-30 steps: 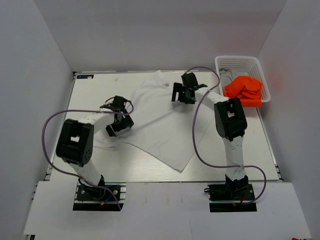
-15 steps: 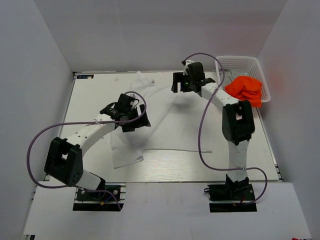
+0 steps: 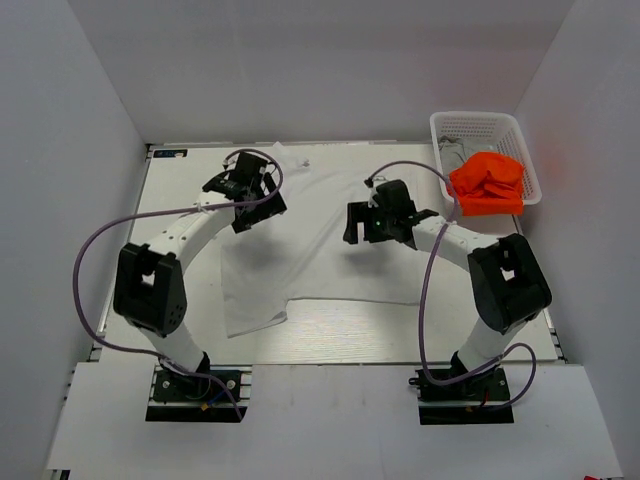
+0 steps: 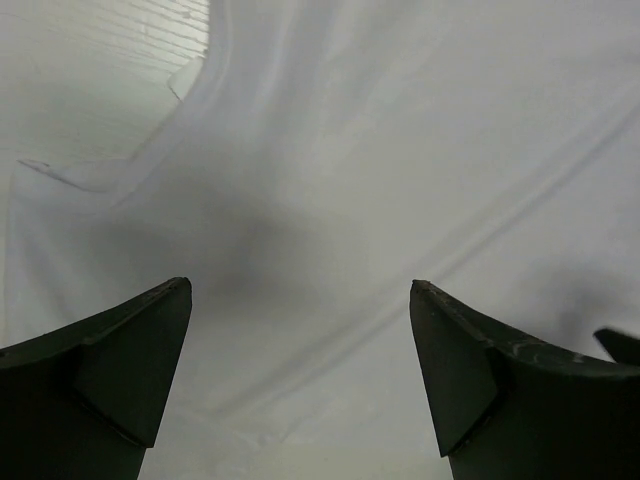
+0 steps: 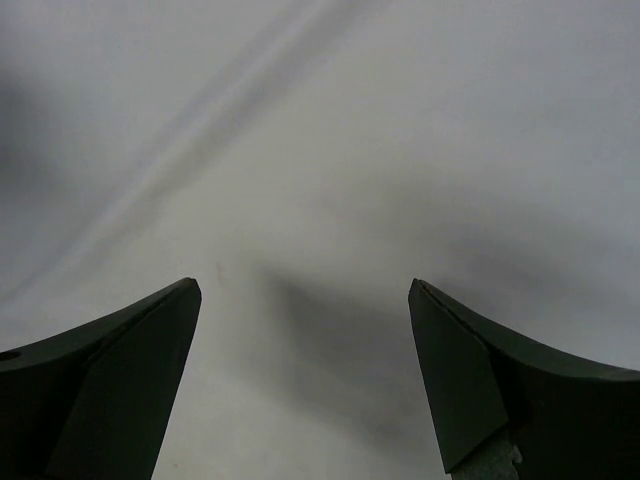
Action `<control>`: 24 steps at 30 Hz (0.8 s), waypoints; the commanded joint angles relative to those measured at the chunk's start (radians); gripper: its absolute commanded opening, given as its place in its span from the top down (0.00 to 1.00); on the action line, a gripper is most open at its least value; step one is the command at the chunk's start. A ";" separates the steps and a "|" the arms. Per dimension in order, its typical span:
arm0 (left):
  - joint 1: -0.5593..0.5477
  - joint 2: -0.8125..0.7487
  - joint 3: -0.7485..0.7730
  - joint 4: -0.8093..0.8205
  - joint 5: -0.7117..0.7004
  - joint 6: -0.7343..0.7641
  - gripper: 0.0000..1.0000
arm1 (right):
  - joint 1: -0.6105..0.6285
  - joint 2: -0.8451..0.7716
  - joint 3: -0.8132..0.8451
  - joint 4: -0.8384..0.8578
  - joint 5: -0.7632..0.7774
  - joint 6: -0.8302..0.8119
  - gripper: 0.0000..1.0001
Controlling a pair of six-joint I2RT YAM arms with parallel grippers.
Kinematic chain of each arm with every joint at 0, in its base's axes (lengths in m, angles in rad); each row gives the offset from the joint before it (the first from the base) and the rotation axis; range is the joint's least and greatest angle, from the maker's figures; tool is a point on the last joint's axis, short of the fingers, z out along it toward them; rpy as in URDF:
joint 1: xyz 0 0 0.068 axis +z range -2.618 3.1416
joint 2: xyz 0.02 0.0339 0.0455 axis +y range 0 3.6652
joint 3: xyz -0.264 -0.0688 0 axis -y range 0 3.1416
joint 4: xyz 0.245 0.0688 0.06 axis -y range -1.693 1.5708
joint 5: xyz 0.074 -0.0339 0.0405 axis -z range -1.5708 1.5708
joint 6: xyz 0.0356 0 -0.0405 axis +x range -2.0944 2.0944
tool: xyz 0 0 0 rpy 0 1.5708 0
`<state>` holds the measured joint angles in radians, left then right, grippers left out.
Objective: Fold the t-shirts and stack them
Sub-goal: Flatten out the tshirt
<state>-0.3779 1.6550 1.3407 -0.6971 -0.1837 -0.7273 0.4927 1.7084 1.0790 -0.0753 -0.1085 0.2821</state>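
The white t-shirt (image 3: 320,250) lies spread over the middle of the table, with a sleeve sticking out at its near left corner. My left gripper (image 3: 246,195) is open and empty, hovering over the shirt's far left part; its wrist view shows only creased white cloth (image 4: 330,180) between the fingers (image 4: 300,290). My right gripper (image 3: 364,224) is open and empty above the shirt's right half, with white cloth (image 5: 330,150) below it (image 5: 305,285). The orange t-shirt (image 3: 487,183) is bunched in the basket. A bit of grey cloth (image 3: 453,155) shows behind it.
The white lattice basket (image 3: 475,118) stands at the far right corner of the table. White walls enclose the table on the left, back and right. Purple cables loop out from both arms.
The left gripper has moved from left of the table's middle to the far left of the shirt. The right gripper has come nearer, from the far edge to the shirt's right half. The shirt lies still.
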 commanded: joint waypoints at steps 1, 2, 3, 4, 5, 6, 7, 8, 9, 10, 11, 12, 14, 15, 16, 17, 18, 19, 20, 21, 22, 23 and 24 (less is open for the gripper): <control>0.045 0.069 0.089 -0.038 -0.055 -0.017 0.00 | 0.000 -0.073 -0.094 0.109 0.018 0.089 0.10; 0.045 0.089 0.103 -0.047 -0.095 -0.017 0.00 | 0.001 -0.073 -0.105 0.106 0.024 0.098 0.10; 0.057 0.106 0.112 -0.047 -0.117 -0.032 0.00 | 0.003 -0.079 -0.116 0.105 0.029 0.104 0.10; 0.072 0.135 0.123 -0.047 -0.137 -0.032 0.00 | 0.003 -0.081 -0.143 0.101 0.041 0.111 0.10; 0.083 0.150 0.133 -0.047 -0.149 -0.041 0.00 | 0.001 -0.081 -0.158 0.097 0.047 0.111 0.10; 0.094 0.167 0.146 -0.047 -0.149 -0.041 0.00 | -0.003 -0.081 -0.178 0.097 0.053 0.118 0.10; 0.114 0.184 0.172 -0.047 -0.161 -0.041 0.00 | -0.005 -0.078 -0.191 0.098 0.070 0.133 0.10; 0.125 0.218 0.185 -0.057 -0.172 -0.052 0.00 | -0.003 -0.067 -0.208 0.082 0.099 0.137 0.10; 0.125 0.232 0.196 -0.058 -0.172 -0.052 0.00 | -0.011 -0.058 -0.203 0.034 0.139 0.144 0.10; 0.151 0.248 0.216 -0.058 -0.172 -0.052 0.00 | -0.014 -0.031 -0.196 0.007 0.159 0.149 0.10; 0.151 0.284 0.225 -0.047 -0.162 -0.043 0.00 | -0.014 -0.020 -0.164 -0.015 0.231 0.150 0.10; 0.164 0.305 0.238 -0.047 -0.161 -0.043 0.00 | -0.017 -0.007 -0.154 -0.067 0.248 0.152 0.10; 0.177 0.347 0.281 -0.047 -0.146 -0.043 0.00 | -0.037 0.020 -0.117 -0.092 0.285 0.157 0.10; 0.177 0.365 0.293 -0.059 -0.146 -0.043 0.00 | -0.042 0.026 -0.105 -0.128 0.329 0.158 0.10; 0.186 0.399 0.314 -0.059 -0.135 -0.043 0.03 | -0.060 0.045 -0.094 -0.144 0.340 0.166 0.10; 0.186 0.411 0.324 -0.059 -0.135 -0.034 0.05 | -0.068 0.062 -0.058 -0.165 0.360 0.172 0.10; 0.186 0.411 0.324 -0.050 -0.135 -0.034 0.07 | -0.075 0.077 -0.050 -0.178 0.366 0.173 0.10; 0.186 0.423 0.324 -0.032 -0.123 -0.020 0.10 | -0.092 0.088 -0.033 -0.196 0.365 0.175 0.10; 0.186 0.424 0.315 -0.012 -0.123 0.011 0.10 | -0.101 0.102 -0.025 -0.208 0.363 0.170 0.10; 0.175 0.424 0.314 0.023 -0.109 0.025 0.12 | -0.108 0.105 -0.007 -0.213 0.357 0.167 0.10; 0.175 0.433 0.314 0.039 -0.100 0.038 0.12 | -0.115 0.106 -0.004 -0.199 0.340 0.158 0.10; 0.163 0.433 0.314 0.051 -0.100 0.061 0.12 | -0.112 0.106 -0.002 -0.192 0.326 0.126 0.10; 0.154 0.442 0.314 0.082 -0.082 0.075 0.13 | -0.111 0.097 -0.004 -0.182 0.278 0.089 0.10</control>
<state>-0.1970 2.1227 1.6306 -0.7033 -0.2966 -0.7136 0.3889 1.7908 1.0622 -0.1898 0.1940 0.4255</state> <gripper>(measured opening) 0.877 0.904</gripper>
